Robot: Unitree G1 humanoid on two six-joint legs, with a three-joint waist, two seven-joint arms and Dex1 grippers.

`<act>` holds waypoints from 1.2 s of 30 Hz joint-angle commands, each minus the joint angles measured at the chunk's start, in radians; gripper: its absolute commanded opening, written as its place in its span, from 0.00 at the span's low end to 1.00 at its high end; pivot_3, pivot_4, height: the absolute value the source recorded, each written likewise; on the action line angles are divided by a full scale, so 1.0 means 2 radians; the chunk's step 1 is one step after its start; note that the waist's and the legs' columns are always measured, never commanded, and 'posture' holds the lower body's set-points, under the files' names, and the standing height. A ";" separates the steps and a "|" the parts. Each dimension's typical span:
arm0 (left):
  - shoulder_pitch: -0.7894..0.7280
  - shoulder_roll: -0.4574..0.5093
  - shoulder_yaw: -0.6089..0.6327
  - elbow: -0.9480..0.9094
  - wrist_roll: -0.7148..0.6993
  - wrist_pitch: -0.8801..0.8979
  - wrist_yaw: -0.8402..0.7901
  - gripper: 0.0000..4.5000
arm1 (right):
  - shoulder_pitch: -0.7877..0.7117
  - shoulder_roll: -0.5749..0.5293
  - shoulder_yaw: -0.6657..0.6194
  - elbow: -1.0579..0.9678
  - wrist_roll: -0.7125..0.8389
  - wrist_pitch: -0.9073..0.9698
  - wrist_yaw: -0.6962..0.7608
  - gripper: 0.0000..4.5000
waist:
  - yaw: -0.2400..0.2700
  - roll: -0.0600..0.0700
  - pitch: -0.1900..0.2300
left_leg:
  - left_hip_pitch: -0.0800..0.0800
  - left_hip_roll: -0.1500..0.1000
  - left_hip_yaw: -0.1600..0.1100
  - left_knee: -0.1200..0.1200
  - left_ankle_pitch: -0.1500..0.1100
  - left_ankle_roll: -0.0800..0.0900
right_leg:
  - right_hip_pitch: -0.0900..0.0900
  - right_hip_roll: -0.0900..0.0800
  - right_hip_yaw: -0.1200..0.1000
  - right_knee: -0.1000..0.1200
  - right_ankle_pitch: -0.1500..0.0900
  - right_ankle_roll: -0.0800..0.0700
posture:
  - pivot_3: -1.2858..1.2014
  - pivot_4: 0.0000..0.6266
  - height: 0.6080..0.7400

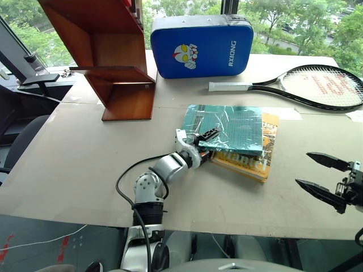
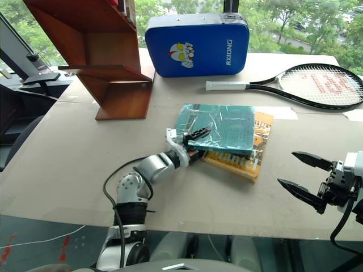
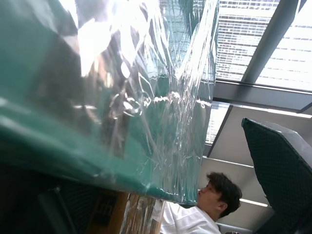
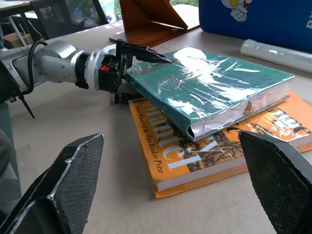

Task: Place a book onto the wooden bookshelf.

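Note:
The book [image 1: 227, 127], teal-green with a fine grid and wrapped in crinkled clear plastic, lies flat on top of a yellow-orange book [image 1: 249, 163] in the middle of the table. My left gripper [image 1: 205, 141] is at the book's near left corner, open. One black finger [image 4: 146, 52] lies over the top cover and the other reaches under the overhanging edge. The wooden bookshelf [image 1: 113, 56] stands at the back left of the table, apart from both books. At the table's front right my right gripper [image 1: 303, 169] is open with nothing between its fingers.
A blue padded case [image 1: 201, 45] stands at the back beside the shelf. A tennis racket [image 1: 317, 85] lies at the back right. The table [image 1: 85, 170] has bare surface between the books and the shelf. A person [image 3: 214, 195] is in view of my left wrist camera.

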 commanded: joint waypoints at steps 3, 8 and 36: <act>0.010 -0.017 0.006 -0.004 0.019 -0.009 -0.012 0.57 | -0.003 0.012 -0.012 -0.017 -0.009 -0.016 -0.006 1.00 | -0.001 -0.001 0.001 | 0.000 0.000 0.000 0.000 0.000 0.000 | 0.000 0.000 0.000 0.000 0.000 0.000 | 0.52 0.24 1.00; 0.027 -0.002 0.020 -0.061 -0.004 -0.004 -0.021 0.08 | -0.007 0.016 -0.008 -0.013 -0.014 -0.020 -0.005 1.00 | -0.004 -0.001 0.001 | 0.000 0.000 0.000 0.000 0.000 -0.001 | 0.000 0.000 0.000 0.000 0.000 0.000 | 0.52 0.24 1.00; -0.147 0.480 -0.319 -0.297 1.109 -0.330 -0.302 0.01 | -0.232 0.044 0.065 0.088 0.023 0.020 -0.032 1.00 | -0.014 -0.003 0.008 | -0.009 0.000 0.000 -0.004 0.001 -0.002 | -0.011 0.000 0.000 0.000 0.000 0.000 | 0.52 0.24 1.00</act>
